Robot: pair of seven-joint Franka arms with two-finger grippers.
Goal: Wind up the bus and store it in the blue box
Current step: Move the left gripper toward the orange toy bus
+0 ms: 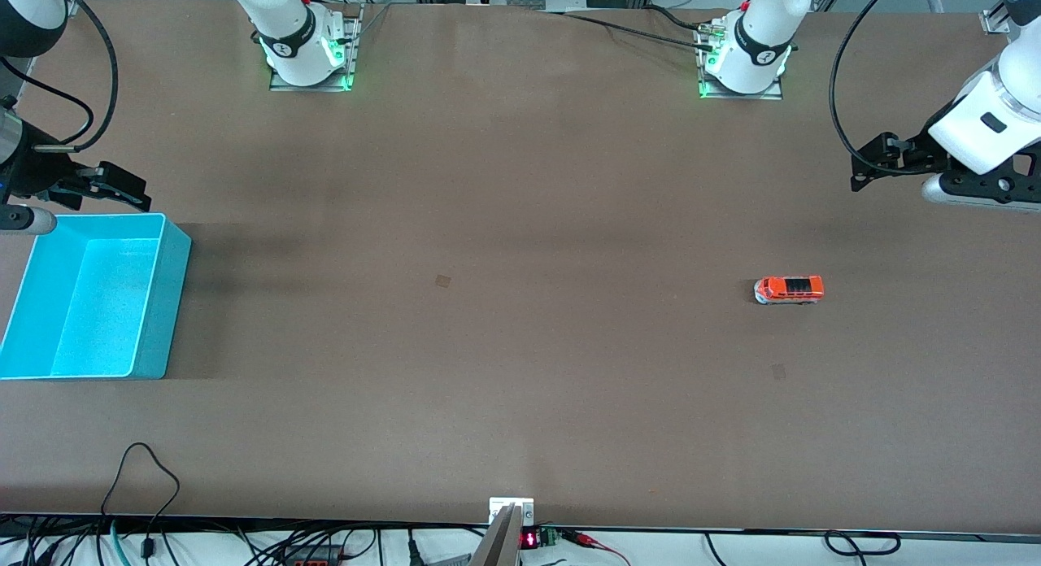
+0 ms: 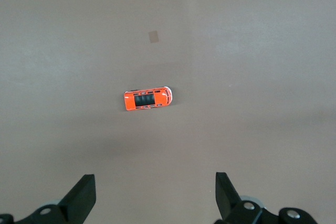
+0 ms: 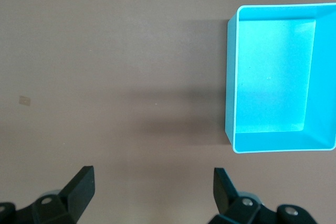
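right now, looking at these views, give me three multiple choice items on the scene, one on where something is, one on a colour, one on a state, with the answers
1. Where is the bus?
A. inside the blue box
B. on the table toward the left arm's end
C. held in the right gripper

2. What colour is the bus body?
A. orange
B. green
C. yellow

3. What state is the blue box in?
A. holding the bus
B. tipped on its side
C. upright with nothing in it

Answers:
1. B: the bus stands on the bare table, and the left wrist view shows it below the open left gripper, untouched.
2. A: its body is orange with dark roof panels in both views that show it.
3. C: the right wrist view shows the box's bare floor, with the open right gripper holding nothing up in the air beside it.
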